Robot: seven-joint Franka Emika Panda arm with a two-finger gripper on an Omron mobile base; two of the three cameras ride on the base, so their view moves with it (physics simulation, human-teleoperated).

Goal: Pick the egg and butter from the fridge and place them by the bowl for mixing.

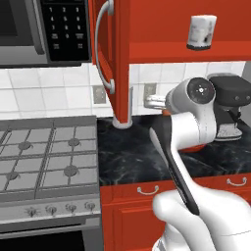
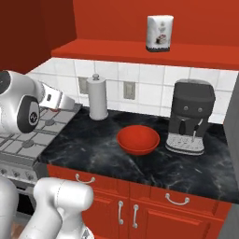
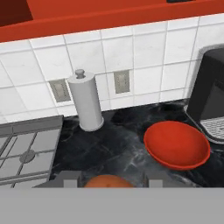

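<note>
Now the egg rides in the gripper, and the bowl lies ahead and to its right.

Seen from the hand view, the gripper (image 3: 108,181) has its two finger tips on either side of the egg (image 3: 108,181), apparently clamped on it. Beyond it runs bare black counter (image 3: 118,148), then the red bowl (image 3: 176,145) over toward the coffee machine (image 3: 210,94); the paper towel roll (image 3: 86,103) stands to the left. My guess: the hand must travel forward and rightward to set the egg beside the bowl.
</note>
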